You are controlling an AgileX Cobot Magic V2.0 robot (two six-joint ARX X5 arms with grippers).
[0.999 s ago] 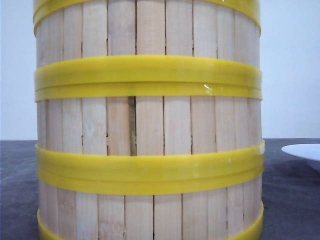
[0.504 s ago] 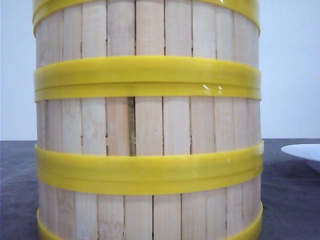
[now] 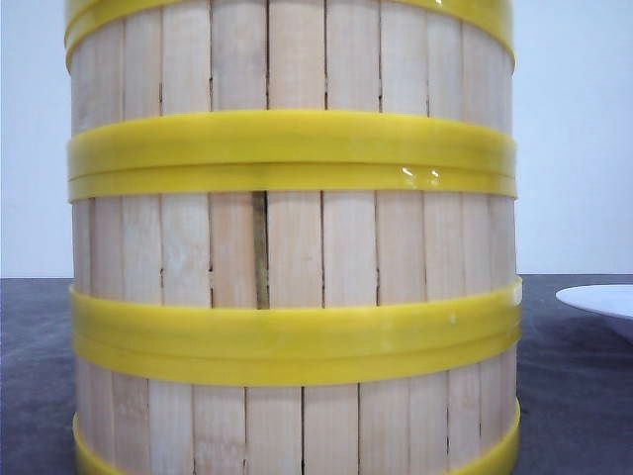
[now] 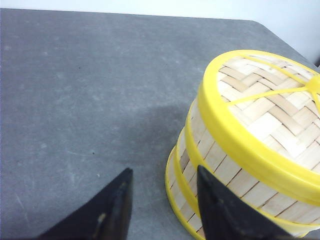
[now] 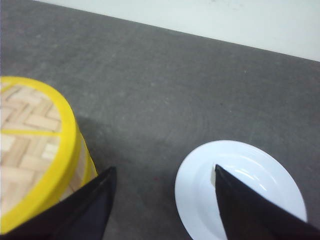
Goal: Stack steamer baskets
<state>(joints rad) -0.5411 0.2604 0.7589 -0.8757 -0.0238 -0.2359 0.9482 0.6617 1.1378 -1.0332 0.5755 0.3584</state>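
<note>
Baskets (image 3: 292,237) stacked on the table (image 4: 75,100), lid (image 4: 270,115) on top. My left gripper (image 4: 162,200) gapes empty beside the stack; right gripper (image 5: 162,200) likewise, above the plate (image 5: 240,190).

The right claw (image 5: 162,200) hangs above the grey table (image 5: 165,85) with its two dark fingers (image 5: 85,210) spread wide, gripping nothing; beside one finger sits a lid (image 5: 30,145) with a woven top and yellow rim; near the other lies a white plate (image 5: 250,190), bare; a pale wall (image 5: 200,20) runs behind.
</note>
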